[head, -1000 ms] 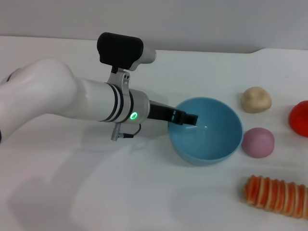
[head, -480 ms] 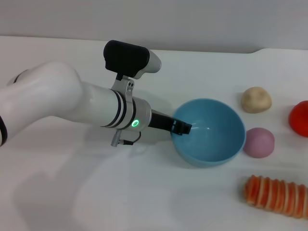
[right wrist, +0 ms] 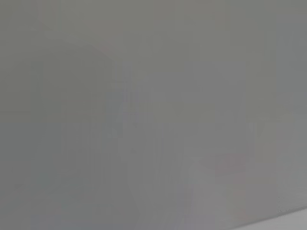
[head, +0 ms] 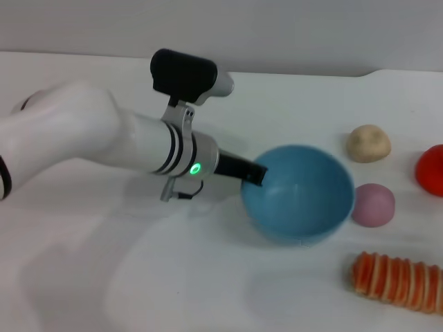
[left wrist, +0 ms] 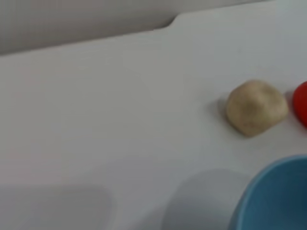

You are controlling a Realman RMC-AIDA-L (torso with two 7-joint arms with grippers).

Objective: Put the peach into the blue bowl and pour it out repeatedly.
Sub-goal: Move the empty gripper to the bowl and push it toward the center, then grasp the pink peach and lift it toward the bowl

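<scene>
White table: left claw grips blue bowl.

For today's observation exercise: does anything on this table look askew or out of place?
The blue bowl is tipped toward the peach, with the left claw at its rim. It is empty; the peach lies on the table beside it. Nothing looks spilled or damaged.

Head view high, looking down; left wrist close, sharing blue bowl.
</scene>
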